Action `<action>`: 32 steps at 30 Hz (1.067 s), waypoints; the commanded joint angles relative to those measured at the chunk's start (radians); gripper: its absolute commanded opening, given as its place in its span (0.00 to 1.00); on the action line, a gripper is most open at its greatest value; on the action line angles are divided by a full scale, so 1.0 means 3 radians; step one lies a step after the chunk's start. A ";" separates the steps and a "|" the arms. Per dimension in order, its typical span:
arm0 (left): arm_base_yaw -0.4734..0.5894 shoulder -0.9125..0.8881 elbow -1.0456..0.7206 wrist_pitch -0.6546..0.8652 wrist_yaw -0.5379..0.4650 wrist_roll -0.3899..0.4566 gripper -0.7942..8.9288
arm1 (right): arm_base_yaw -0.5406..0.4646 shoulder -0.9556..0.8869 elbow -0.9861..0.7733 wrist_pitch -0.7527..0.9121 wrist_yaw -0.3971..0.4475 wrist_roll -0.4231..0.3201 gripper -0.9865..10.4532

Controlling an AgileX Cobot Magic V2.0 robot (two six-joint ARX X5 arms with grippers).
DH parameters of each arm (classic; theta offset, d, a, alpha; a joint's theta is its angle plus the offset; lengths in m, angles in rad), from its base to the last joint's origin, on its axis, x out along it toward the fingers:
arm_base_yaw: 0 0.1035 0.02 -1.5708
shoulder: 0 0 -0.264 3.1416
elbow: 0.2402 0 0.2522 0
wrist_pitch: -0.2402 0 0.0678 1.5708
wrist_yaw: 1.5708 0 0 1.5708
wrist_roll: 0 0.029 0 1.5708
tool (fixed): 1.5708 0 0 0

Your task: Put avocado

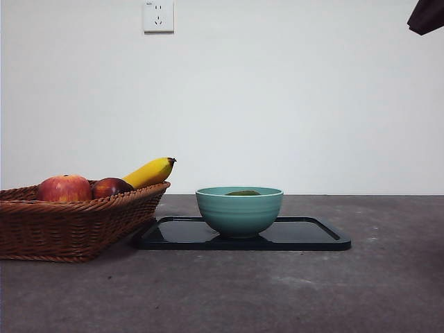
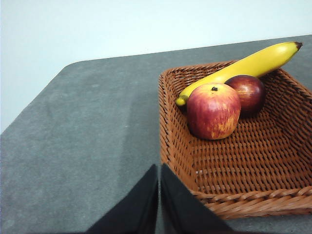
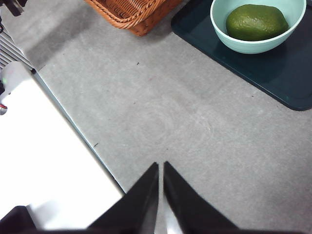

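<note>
Nearest the right wrist camera, the right gripper [image 3: 161, 168] hangs over bare grey table [image 3: 170, 126] with its two black jaws pressed together and nothing between them. Ahead of those jaws and off to one side lies the dark tray [image 3: 292, 92], and on it the teal bowl [image 3: 229, 41], with the avocado [image 3: 257, 22] resting inside, well apart from the gripper. The fruit's long axis runs roughly across the bowl, a little tilted, so any approach from this arm would have to travel forward over the tray and come down from above the rim. The left gripper [image 2: 159, 175], its jaws likewise closed and empty, sits just beside the near corner of the wicker basket [image 2: 234, 200], which holds a red apple [image 2: 213, 110], a dark red-brown fruit [image 2: 247, 92] and a banana [image 2: 243, 66]; no avocado shows in that view, so the right arm appears the nearer one to it. From the front, only a green sliver of the avocado [image 1: 243, 193] peeks over the bowl's rim, beside the basket, and the placing looks already done.
</note>
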 commanded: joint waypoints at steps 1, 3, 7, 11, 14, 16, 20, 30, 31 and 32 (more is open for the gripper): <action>0.0005 -0.0003 -0.0070 -0.0029 -0.0006 -0.0025 0.09 | 0.0022 0.0018 0.0015 0.0028 -0.0001 -0.0025 0.09; 0.0005 -0.0003 -0.0070 -0.0028 -0.0006 -0.0025 0.09 | -0.0060 -0.0083 0.0017 0.0047 0.0014 -0.0122 0.09; 0.0005 -0.0003 -0.0070 -0.0029 -0.0006 -0.0025 0.09 | -0.0643 -0.0482 -0.0066 0.0371 -0.0003 -0.0285 0.09; 0.0005 -0.0003 -0.0070 -0.0029 -0.0006 -0.0025 0.09 | -0.1259 -0.1012 -0.0463 0.1066 0.0086 -0.0286 0.09; 0.0005 -0.0003 -0.0070 -0.0029 -0.0006 -0.0025 0.09 | -0.1616 -0.1506 -0.1071 0.1737 0.0223 -0.0270 0.09; 0.0005 -0.0003 -0.0070 -0.0029 -0.0006 -0.0025 0.09 | -0.1734 -0.1778 -0.1476 0.2092 0.0394 -0.0201 0.09; 0.0005 -0.0003 -0.0070 -0.0029 -0.0006 -0.0025 0.09 | -0.1792 -0.2092 -0.1979 0.2488 0.0637 -0.0084 0.09; 0.0005 -0.0003 -0.0070 -0.0029 -0.0006 -0.0025 0.09 | -0.1790 -0.2472 -0.2696 0.2787 0.0824 0.0050 0.09; 0.0005 -0.0003 -0.0070 -0.0029 -0.0006 -0.0025 0.09 | -0.1790 -0.2485 -0.2736 0.2790 0.0824 0.0070 0.09; 0.0005 -0.0003 -0.0070 -0.0029 -0.0006 -0.0025 0.09 | -0.1790 -0.2483 -0.2785 0.2800 0.0825 0.0098 0.09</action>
